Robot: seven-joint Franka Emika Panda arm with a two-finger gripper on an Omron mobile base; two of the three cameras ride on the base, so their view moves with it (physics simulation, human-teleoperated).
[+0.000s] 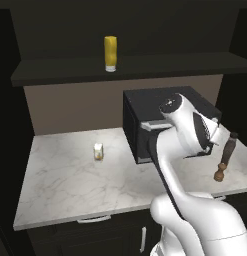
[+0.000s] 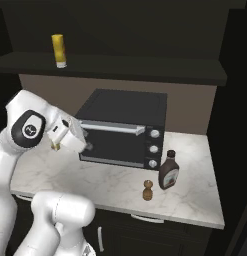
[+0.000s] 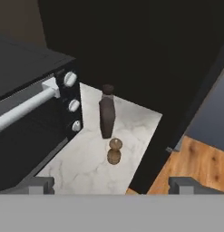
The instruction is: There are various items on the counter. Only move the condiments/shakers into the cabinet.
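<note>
The yellow squeeze bottle stands upright on the dark cabinet shelf. The small brown pepper shaker and the taller dark brownish bottle stand on the marbled counter to the right of the toaster oven; the shaker is in front. My gripper hangs in front of the oven's door, open and empty, well short of both, looking toward them. The white-and-yellow packet sits on the left part of the counter.
A black toaster oven with a silver handle takes up the middle of the counter, close beside my hand. The counter's front edge drops off to a wooden floor. A dark wall rises behind the bottle.
</note>
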